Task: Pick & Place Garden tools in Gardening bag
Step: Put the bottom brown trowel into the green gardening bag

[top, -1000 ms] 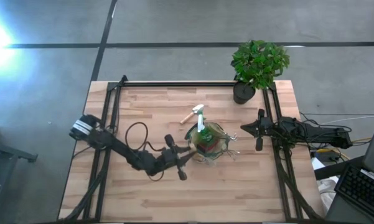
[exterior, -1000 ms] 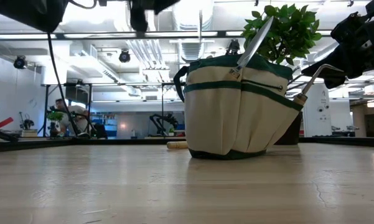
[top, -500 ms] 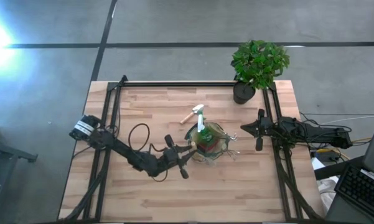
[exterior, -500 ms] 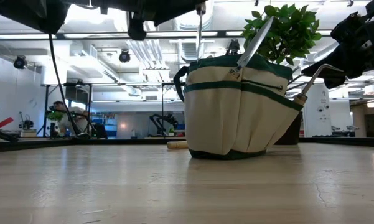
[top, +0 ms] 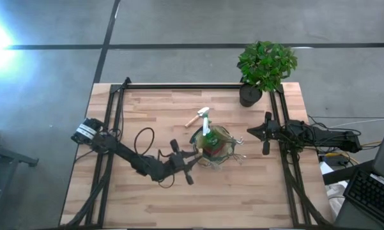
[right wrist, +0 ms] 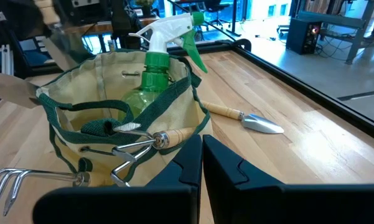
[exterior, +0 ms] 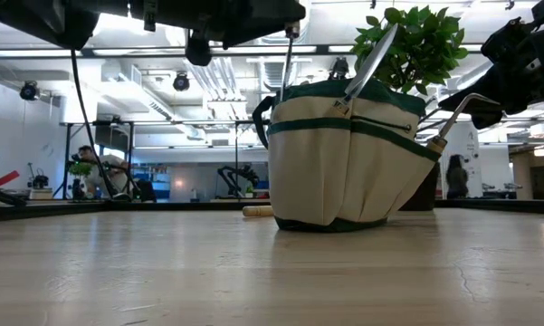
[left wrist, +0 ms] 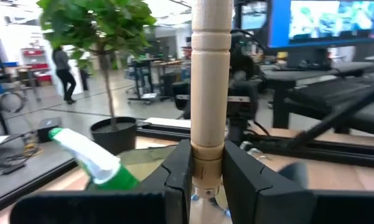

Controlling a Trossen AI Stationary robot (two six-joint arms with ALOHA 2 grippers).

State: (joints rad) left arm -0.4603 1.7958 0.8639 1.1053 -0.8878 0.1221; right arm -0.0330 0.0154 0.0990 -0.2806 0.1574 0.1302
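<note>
Your left hand (left wrist: 208, 177) is clamped on a wooden tool handle (left wrist: 210, 93), which stands upright between the fingers in the left wrist view. In the high view this hand (top: 190, 161) sits at lower centre, just left of the gardening bag (top: 213, 145). That is the relation that counts: the held tool is already at the left edge of the bag's open mouth, so the vertical handle only needs lowering and letting go.

The bag (right wrist: 121, 118) stands mid-surface and already holds a green spray bottle (right wrist: 155, 59), while a hand rake (right wrist: 34, 180) and a claw cultivator (right wrist: 137, 146) hang at its side. One trowel (right wrist: 246, 118) lies loose on the surface (top: 243, 191) beyond the bag, just above it in the high view (top: 197, 117).

Your right hand (top: 266, 136) waits right of the bag, its fingers pressed together on nothing. A potted plant (top: 265, 67) stands at the upper right.
</note>
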